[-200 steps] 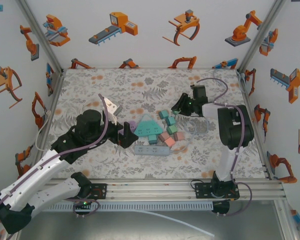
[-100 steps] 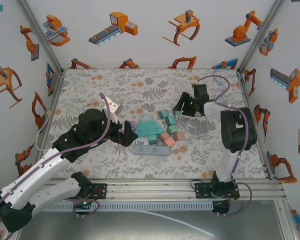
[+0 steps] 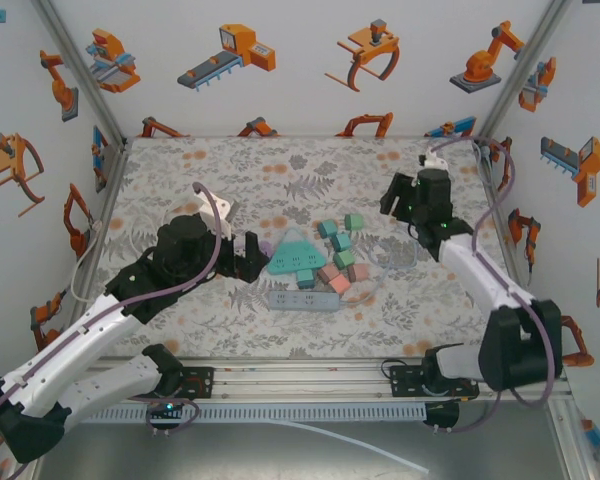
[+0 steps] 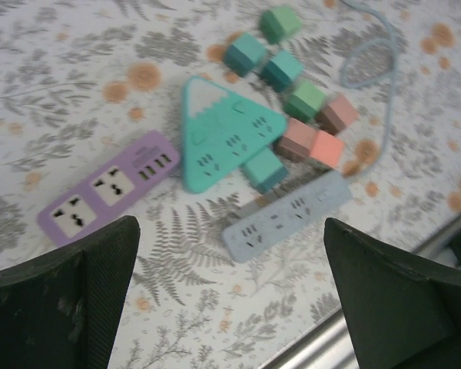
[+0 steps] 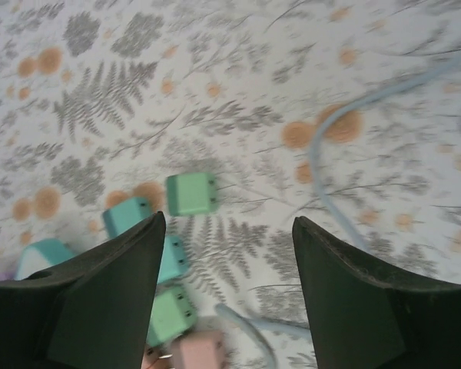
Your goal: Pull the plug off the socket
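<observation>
A teal triangular socket (image 3: pixel 295 254) (image 4: pixel 219 134) lies mid-table with a teal plug (image 4: pixel 265 171) against its lower edge. Beside it are a purple power strip (image 4: pixel 107 188) and a grey-blue power strip (image 3: pixel 303 300) (image 4: pixel 288 215). Several teal, green and pink cube plugs cluster to the right (image 3: pixel 340 262). One green plug (image 3: pixel 354 221) (image 5: pixel 190 193) lies loose on the table behind them. My left gripper (image 3: pixel 252 258) (image 4: pixel 229 231) hovers wide open left of the sockets. My right gripper (image 3: pixel 388 200) (image 5: pixel 227 223) stands open above the table, right of the green plug, holding nothing.
A light blue cable (image 3: pixel 395 255) (image 5: pixel 323 192) loops on the floral mat (image 3: pixel 230 180) right of the plugs. White walls with robot stickers enclose the table. An aluminium rail (image 3: pixel 310 375) runs along the near edge.
The right gripper opened and drew back up and to the right, leaving the green plug lying on the mat. The left gripper shifted slightly left, still open.
</observation>
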